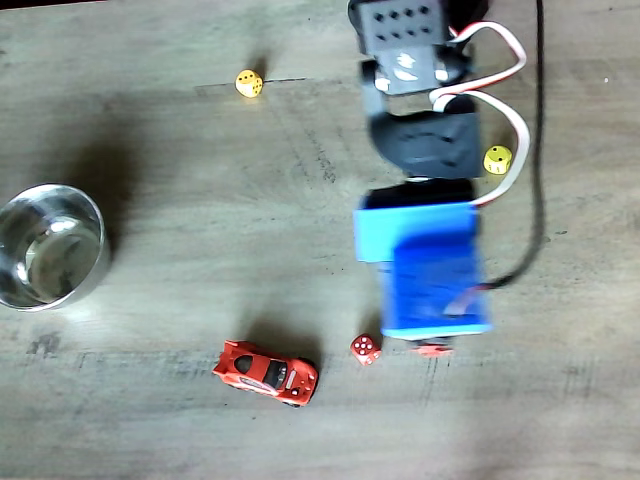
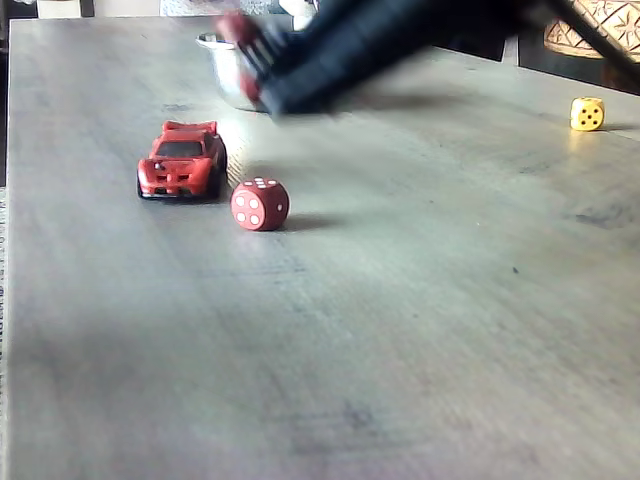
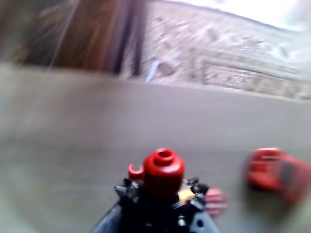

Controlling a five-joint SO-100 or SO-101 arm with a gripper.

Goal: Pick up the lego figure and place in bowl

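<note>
Sitting at the left edge of a fixed view, the bowl holds nothing but reflections on its shiny inside. In another fixed view only a slice of its rim peeks out behind the blurred dark arm.

The wrist view gives what the others lack: the lego figure, red head up, is clamped between the black toothed tips of the pincer, with one red hand poking out at its left. In the top-down fixed view the blue arm housing covers the pincer, and only a sliver of red shows at its lower edge, just right of the red die. In the low fixed view the pincer is a smear lifted above the bench, with red blurs at its tip.

The red toy car lies left of the red die, well apart from the bowl. Two yellow dice rest farther up the bench, one in the open, one beside the arm. The wrist view is motion-blurred; the car there is barely readable.
</note>
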